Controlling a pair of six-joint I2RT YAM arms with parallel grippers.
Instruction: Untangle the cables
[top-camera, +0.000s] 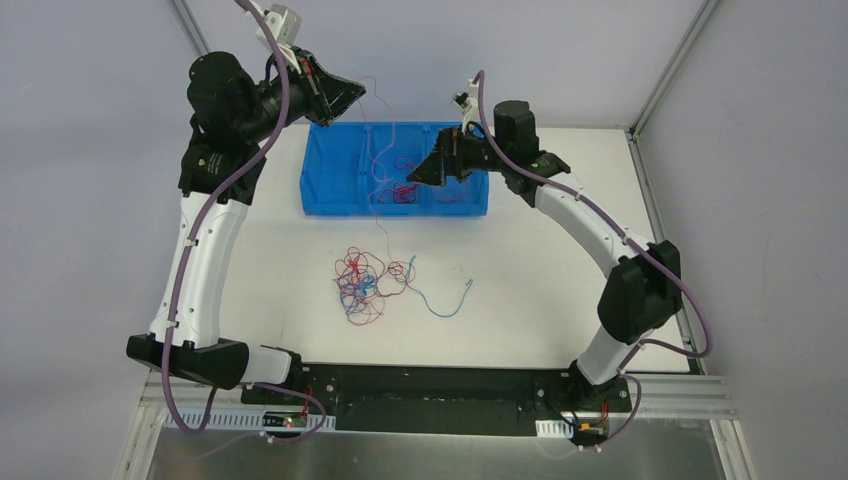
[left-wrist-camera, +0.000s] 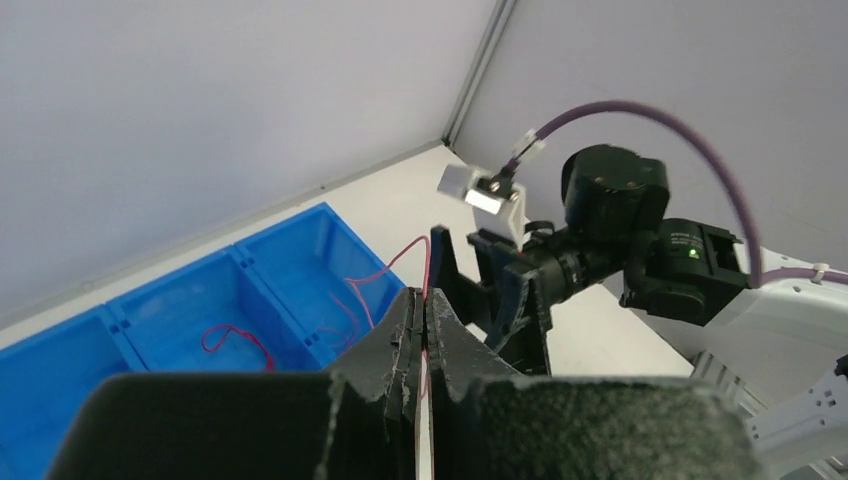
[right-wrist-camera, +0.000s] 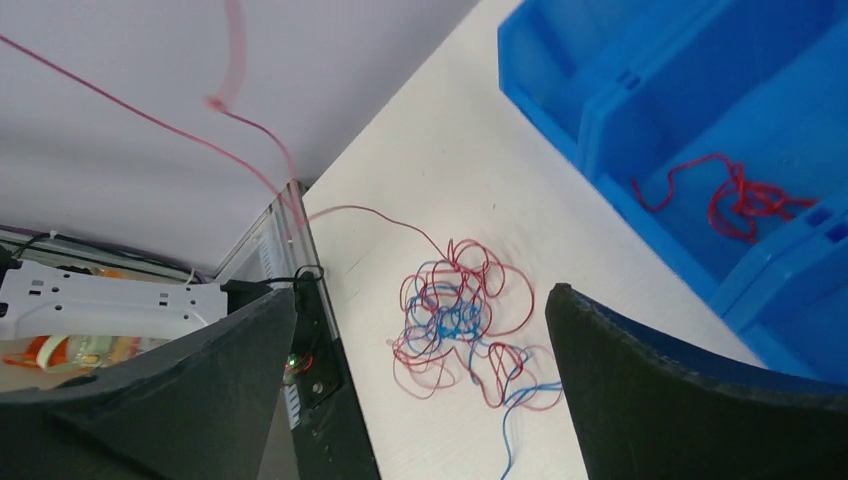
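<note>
Cables (top-camera: 365, 283) lay tangled on the bench (top-camera: 540, 270). Left tool (top-camera: 360, 93) was clamped on one red strand (left-wrist-camera: 428, 272); right tool (top-camera: 414, 176) gaped above the blue bin (top-camera: 325, 190).

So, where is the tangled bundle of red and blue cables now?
In the top view the tangled bundle lies on the table near its centre, on the near side of the blue bin.

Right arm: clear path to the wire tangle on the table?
Probably yes. The right gripper is open and empty above the blue bin; the tangle lies on the table just nearer, nothing between. Only the red wire pinched in the left gripper hangs close by.
</note>
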